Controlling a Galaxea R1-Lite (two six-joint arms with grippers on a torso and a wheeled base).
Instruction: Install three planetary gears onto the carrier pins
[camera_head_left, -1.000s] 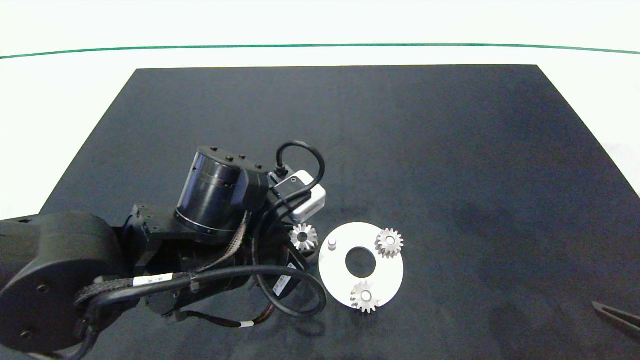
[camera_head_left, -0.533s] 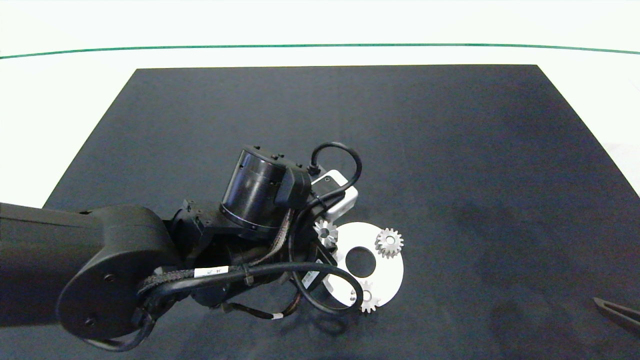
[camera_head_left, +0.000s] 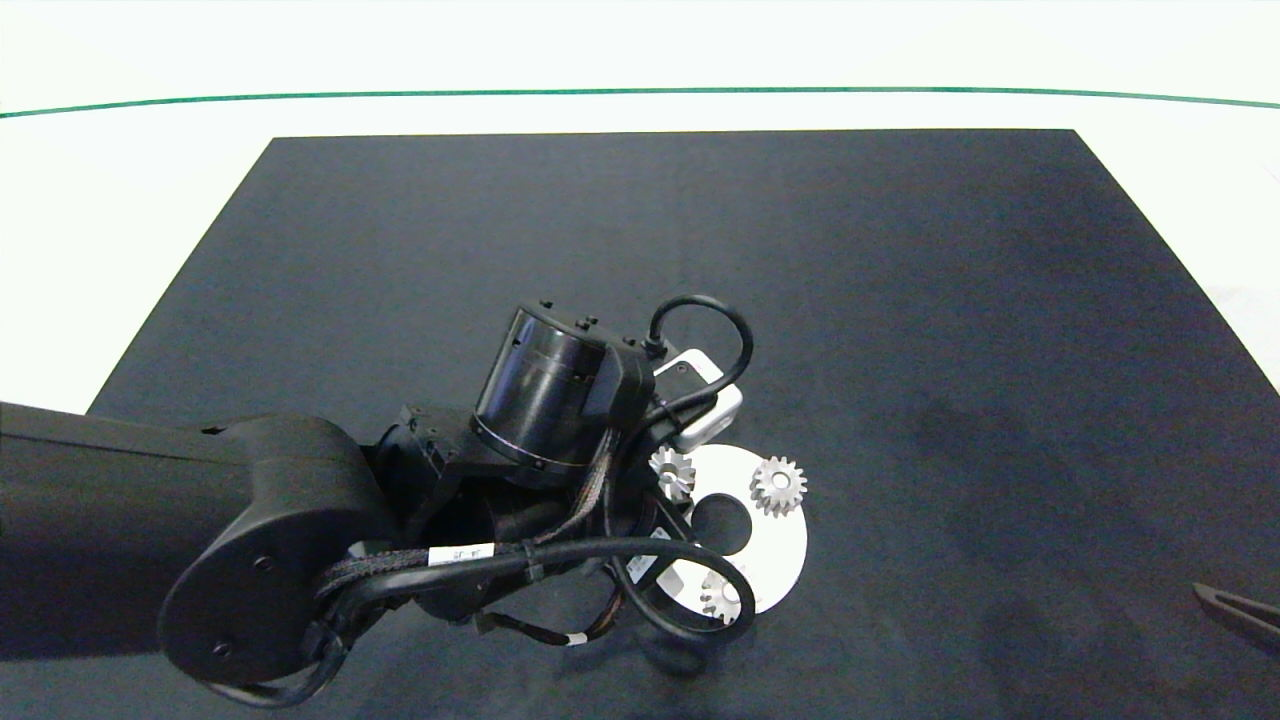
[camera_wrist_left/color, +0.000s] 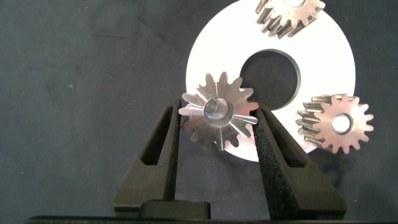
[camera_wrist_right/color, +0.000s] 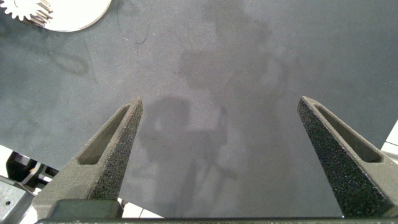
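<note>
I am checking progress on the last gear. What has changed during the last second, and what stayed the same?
The left gripper, shut on the third gear, carried it rightward from beside the white disc to over its left part, where the free pin stood. The two mounted gears, the disc and the open right gripper stayed put.
</note>
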